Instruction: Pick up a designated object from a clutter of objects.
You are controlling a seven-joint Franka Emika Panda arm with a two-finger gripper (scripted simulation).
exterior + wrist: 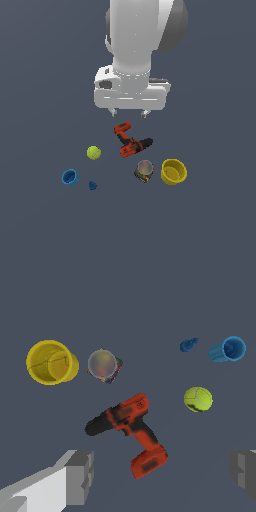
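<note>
The can (144, 171) with a silvery top and multicoloured label stands upright between the yellow bowl (173, 171) and the power drill (130, 140). It also shows in the wrist view (103, 365), beside the bowl (51, 362). My gripper (129, 113) hangs open and empty high above the floor, behind the drill in the exterior view, well apart from the can. In the wrist view its fingers (80, 477) stand wide apart with the drill (131, 429) between and beyond them.
A yellow-green tennis ball (93, 152) lies to the exterior view's left of the drill. A blue cup (70, 177) lies further left and a tiny blue piece (92, 185) in front of the ball. They show in the wrist view too: ball (198, 399), cup (228, 349), piece (188, 345).
</note>
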